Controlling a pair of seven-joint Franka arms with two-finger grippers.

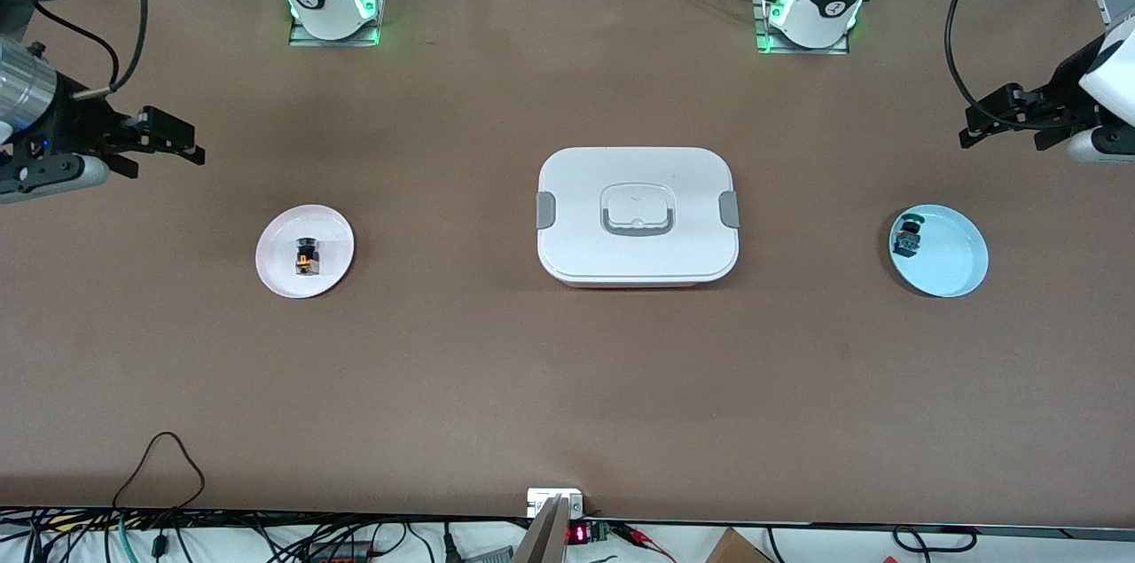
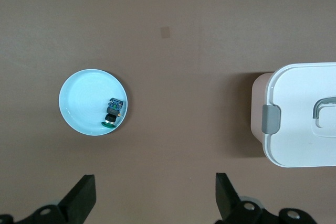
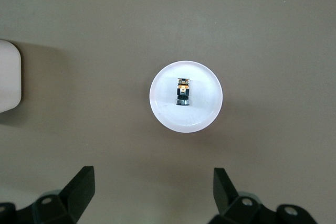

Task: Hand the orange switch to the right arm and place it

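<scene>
Brown and matte, the worktop carries three things in a row, well apart from one another. The largest is a white lidded box at the middle, its lid on, with grey latches at either end and a grey handle lying flat in the lid's recess. Toward the left arm's end lies a pale blue plate holding a small green-and-blue capped switch that lies on its side against the rim. Toward the right arm's end lies a pale pink plate, and the orange switch lies on its side near the middle of it, touched by neither arm. The right arm, with its silver wrist ring and small blue light, hangs at its own end of the worktop; the right gripper is up in the air over bare worktop beside the pink plate, its fingers spread wide with nothing between them. The left gripper hovers likewise over bare worktop beside the blue plate, its fingers just as widely parted and holding nothing. In each wrist view the plate lies in plain sight beyond the two dark fingertips.
</scene>
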